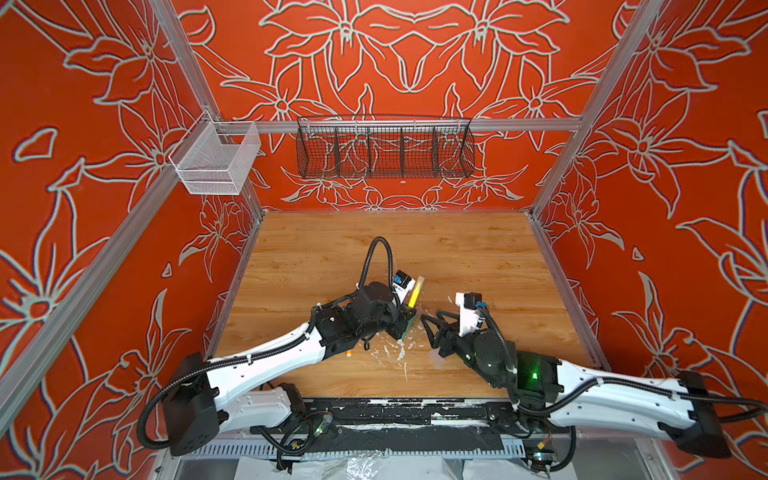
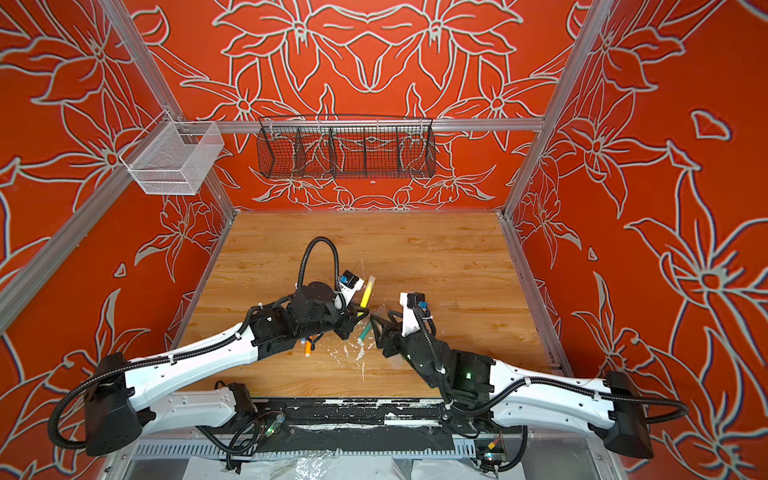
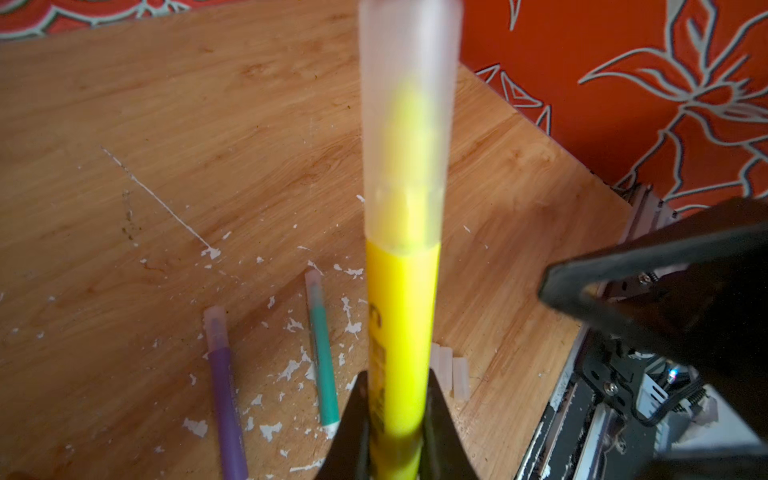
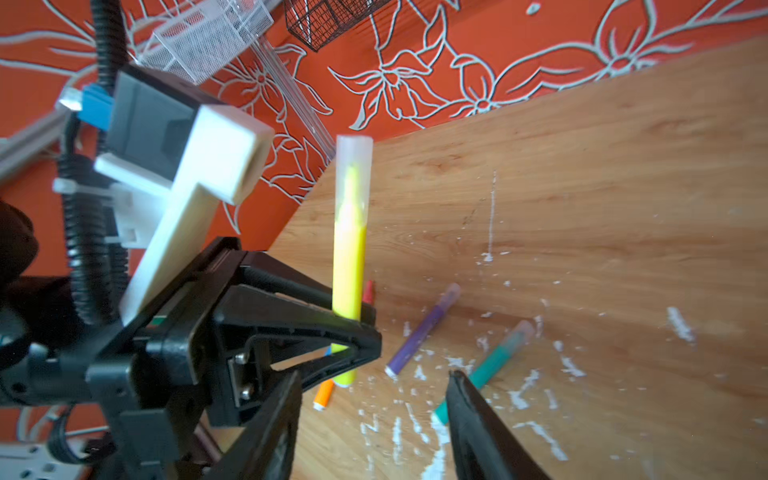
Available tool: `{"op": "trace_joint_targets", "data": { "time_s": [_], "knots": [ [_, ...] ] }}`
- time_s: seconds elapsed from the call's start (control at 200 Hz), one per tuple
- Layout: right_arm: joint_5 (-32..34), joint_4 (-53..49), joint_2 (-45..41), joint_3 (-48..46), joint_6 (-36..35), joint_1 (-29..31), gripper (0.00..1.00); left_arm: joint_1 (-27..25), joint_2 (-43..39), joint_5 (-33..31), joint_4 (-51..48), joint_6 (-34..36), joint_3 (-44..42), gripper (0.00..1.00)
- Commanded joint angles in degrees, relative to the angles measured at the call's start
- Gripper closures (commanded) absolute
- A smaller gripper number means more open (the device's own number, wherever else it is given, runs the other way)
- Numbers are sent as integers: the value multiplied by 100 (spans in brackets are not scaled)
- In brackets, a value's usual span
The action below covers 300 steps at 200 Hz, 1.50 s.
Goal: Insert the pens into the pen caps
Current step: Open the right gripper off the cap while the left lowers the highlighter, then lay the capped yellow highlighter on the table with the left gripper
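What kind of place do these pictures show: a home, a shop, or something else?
Probably a robot test cell, not a home: a left arm and a right arm mounted at the edge of a wooden table, aluminium frame rails, and orange flower-patterned walls.

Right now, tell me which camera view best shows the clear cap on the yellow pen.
The right wrist view: the whole clear cap shows end to end, seated over the yellow pen tip. The left wrist view shows it large but blurred and cut off at the frame edge. In both top views it is a tiny pale stub.
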Motion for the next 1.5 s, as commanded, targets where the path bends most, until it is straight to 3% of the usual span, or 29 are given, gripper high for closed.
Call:
{"op": "trace_joint_targets", "data": {
  "time_s": [0.0, 0.245, 0.495, 0.916, 1.116, 1.316, 1.396, 1.496],
  "knots": [
    [501, -848, -254, 213, -165, -48, 36, -7, 310, -302, 4, -389, -165, 100],
    [1140, -1715, -1106, -23, -354, -507, 24, -8, 1341, -523, -389, -624, 41, 100],
    [784, -2405, -1768, -270, -547, -1848, 19, -8, 2217, -947, -1008, -782, 552, 100],
    [576, -2048, -1011, -345, -1205, -3320, 15, -7, 2902, -905, -1302, -826, 927, 100],
    [340, -1758, -571, -463, -1401, -4217, 15, -8, 3041, -1284, -1535, -777, 1074, 100],
    [241, -1278, -428, -752, -1363, -4559, 16, -8, 3028, -977, -1609, -552, 1363, 100],
    [208, -1186, -329, -757, -1375, -4613, 16, -8, 3109, -906, -1611, -494, 1518, 94],
    [89, -1177, -200, -717, -1383, -4641, 17, -3, 3232, -895, -1709, -448, 1722, 94]
  ]
}}
